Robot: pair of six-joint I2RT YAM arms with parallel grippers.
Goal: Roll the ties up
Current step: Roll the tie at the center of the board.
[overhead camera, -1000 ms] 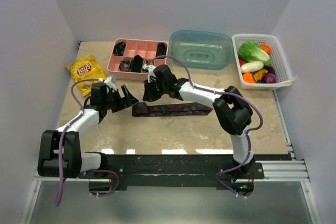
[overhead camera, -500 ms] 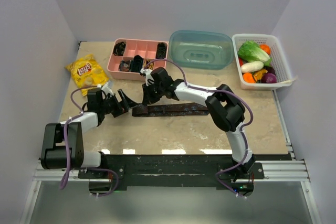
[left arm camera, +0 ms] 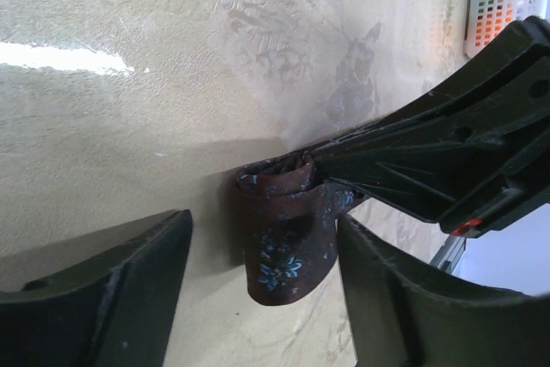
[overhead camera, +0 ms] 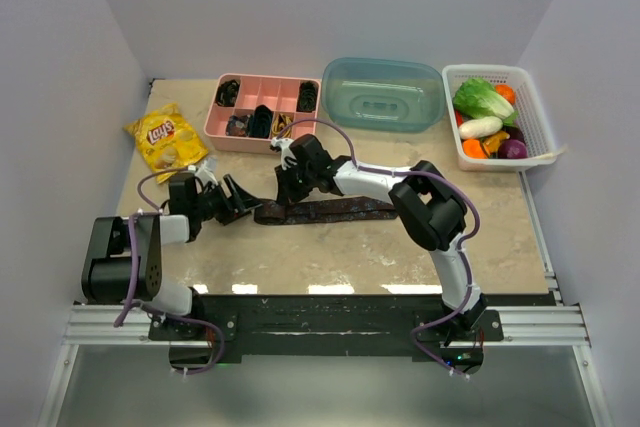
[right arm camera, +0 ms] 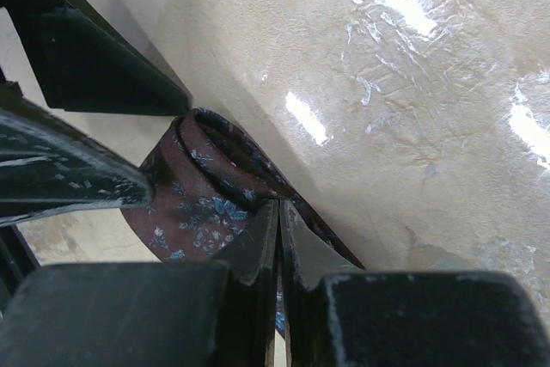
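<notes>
A dark maroon tie (overhead camera: 330,211) with small blue flowers lies flat across the middle of the table. Its left end is folded up into a loose loop (left arm camera: 285,242), which also shows in the right wrist view (right arm camera: 193,204). My right gripper (overhead camera: 291,190) is on the tie just behind that loop, pressing the fabric down with its closed fingertips. My left gripper (overhead camera: 240,204) is open at the tie's left end. In the left wrist view the gripper (left arm camera: 265,234) has one finger on each side of the loop, and neither finger clearly touches it.
A pink divided tray (overhead camera: 262,119) holding several dark rolled coils stands at the back. A yellow chip bag (overhead camera: 164,134) lies at the back left. A teal plastic tub (overhead camera: 384,94) and a white basket (overhead camera: 541,127) of vegetables stand at the back right.
Both grippers have come down and slightly nearer. The left arm has folded back toward its base. The right gripper stays shut.
</notes>
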